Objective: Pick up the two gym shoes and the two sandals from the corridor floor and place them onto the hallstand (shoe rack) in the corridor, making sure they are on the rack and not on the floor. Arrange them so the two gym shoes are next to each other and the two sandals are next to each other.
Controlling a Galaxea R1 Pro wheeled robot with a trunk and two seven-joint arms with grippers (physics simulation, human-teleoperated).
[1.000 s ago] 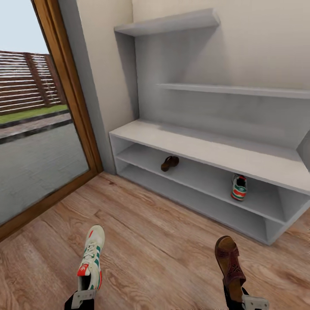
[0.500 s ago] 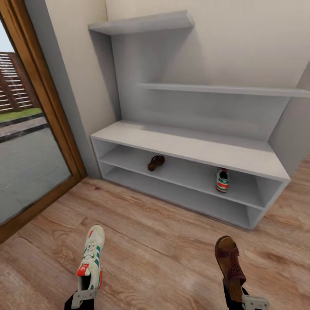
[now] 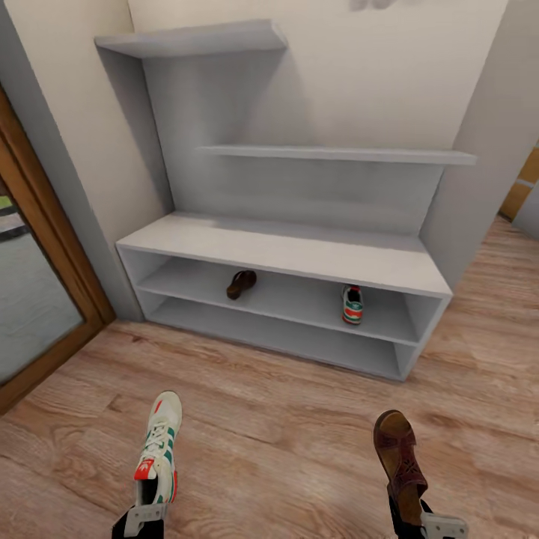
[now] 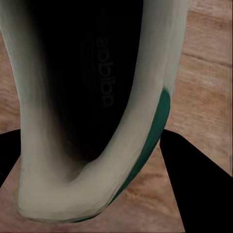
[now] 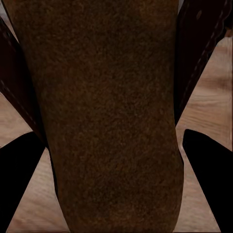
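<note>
The left end effector (image 3: 146,516) is clamped on the heel of a gym shoe (image 3: 159,448), toe pointing toward the hallstand (image 3: 284,251) across the corridor floor (image 3: 277,427). On the hallstand's upper open shelf, a sandal (image 3: 241,284) lies left and the second gym shoe (image 3: 352,305) well right. The right end effector (image 3: 427,524) grips the other sandal (image 3: 399,457) by its heel.

Pale grey rack, warm wood floor — bright shoes

The sneaker (image 3: 159,449) is cream-white with green stripes and a red tongue label; the sandal (image 3: 399,463) is dark brown — both over a light brown, grained plank floor (image 3: 277,434) before the pale grey rack (image 3: 284,254).
</note>
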